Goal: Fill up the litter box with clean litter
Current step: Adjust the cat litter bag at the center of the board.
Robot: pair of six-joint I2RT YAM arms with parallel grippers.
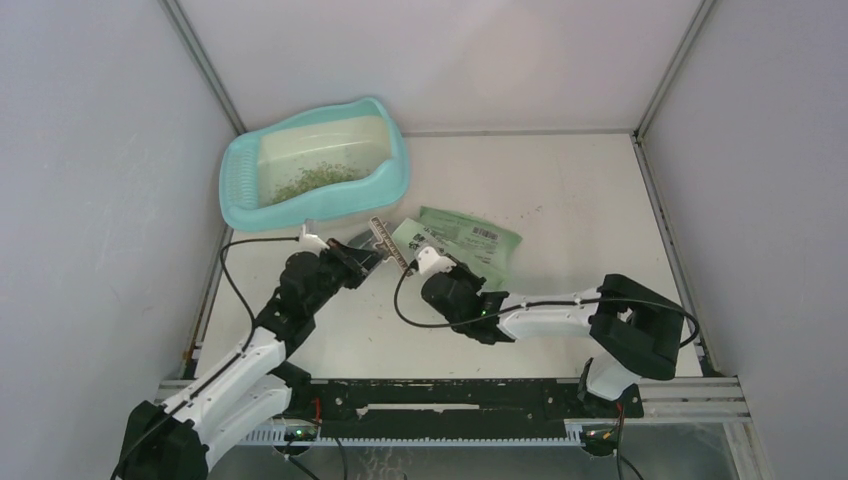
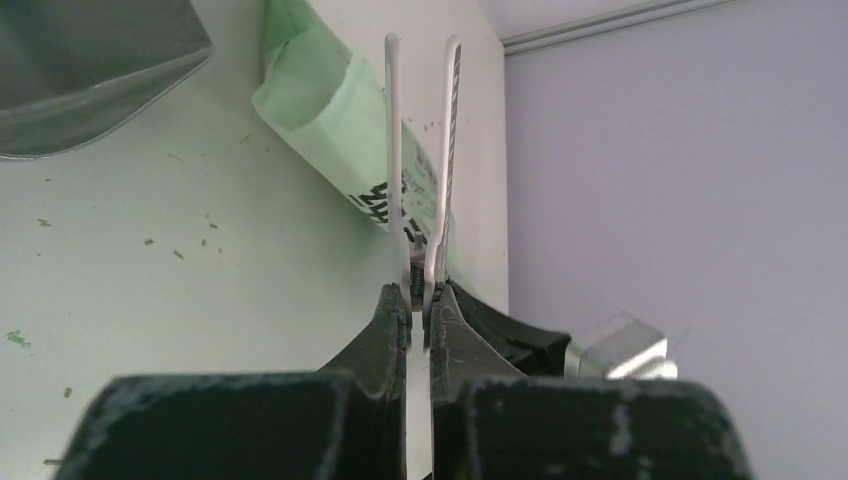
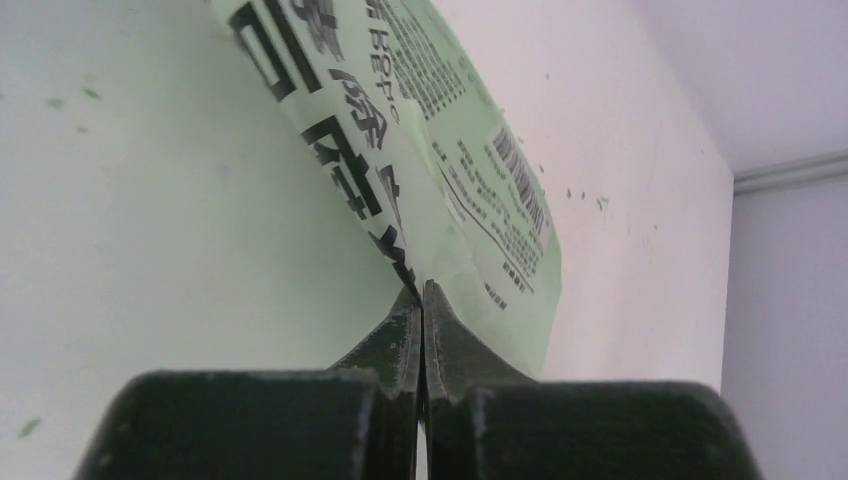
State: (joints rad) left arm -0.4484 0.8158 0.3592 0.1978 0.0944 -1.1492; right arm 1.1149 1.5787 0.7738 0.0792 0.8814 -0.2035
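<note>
The turquoise litter box [image 1: 392, 172] stands at the far left of the table with a thin patch of litter [image 1: 315, 180] on its cream floor. Just in front of it, my left gripper [image 1: 366, 254] [image 2: 420, 296] is shut on a metal clip [image 2: 395, 150] with two thin prongs, which point toward the green printed bag [image 1: 475, 240] [image 2: 325, 105]. My right gripper [image 1: 420, 258] [image 3: 422, 296] is shut on the near edge of that bag [image 3: 470, 190], held up above the table.
A grey metal scoop [image 2: 90, 70] lies on the table left of the clip. Loose crumbs of litter [image 2: 150, 240] are scattered on the white tabletop. Grey walls close in on the left, back and right.
</note>
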